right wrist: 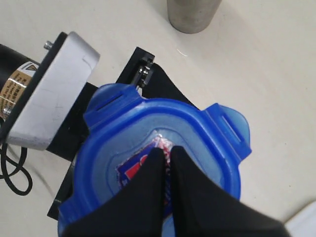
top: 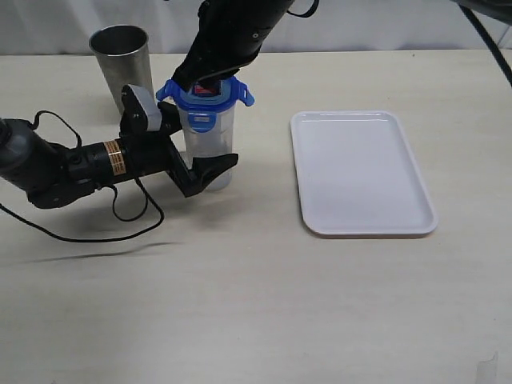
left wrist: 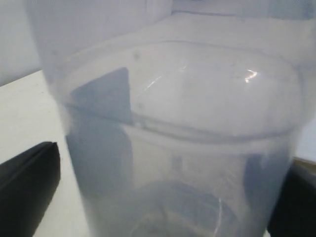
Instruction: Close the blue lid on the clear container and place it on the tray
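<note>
The clear container (top: 210,144) stands upright on the table (top: 280,304), left of the tray (top: 360,172) and apart from it, with a steel cup (top: 122,56) behind it. The blue lid (top: 220,102) sits on its rim. The right end effector (right wrist: 168,153) has its 2 fingers pressed together, tips down on the lid's centre label (right wrist: 136,170). The left end effector (top: 210,164) is spread, 1 finger on each side of the container's lower body, and the left wrist view shows a strip of table between 1 finger and the wall.

Several flaps (right wrist: 232,128) splay outward (the front one hangs lower, though I cannot tell if it is latched). That seems the main risk: with the lid only resting, a lift by the lid would probably leave the container behind. With nothing clamping the tall, narrow body, an off-centre push from above could also tip it or skid it toward the cup.
</note>
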Tool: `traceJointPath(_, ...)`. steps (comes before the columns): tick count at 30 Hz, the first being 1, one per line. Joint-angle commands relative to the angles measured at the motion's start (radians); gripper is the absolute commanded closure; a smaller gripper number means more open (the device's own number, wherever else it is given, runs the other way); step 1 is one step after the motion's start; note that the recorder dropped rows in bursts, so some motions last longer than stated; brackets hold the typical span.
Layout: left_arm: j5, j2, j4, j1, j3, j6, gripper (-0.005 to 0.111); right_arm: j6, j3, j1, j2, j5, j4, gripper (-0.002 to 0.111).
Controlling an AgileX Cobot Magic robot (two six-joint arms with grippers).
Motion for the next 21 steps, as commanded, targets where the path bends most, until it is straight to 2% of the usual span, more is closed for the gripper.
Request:
traceJointPath(1, -0.009, 0.002, -0.044, -0.017, -0.007, -0.01, 0.011, 0.005, 0.011, 0.002, -0.005, 0.037, -0.013, 0.104)
traceJointPath(19, -0.009, 0.002, -0.064, -0.033, -0.007, -0.003, 0.011, 0.024, 0.011, 0.002, -0.005, 0.037, -0.013, 0.104)
traceJointPath(21, -0.009, 0.002, -0.064, -0.033, -0.007, -0.003, 0.016, 0.024, 0.011, 0.002, -0.005, 0.037, -0.013, 0.104)
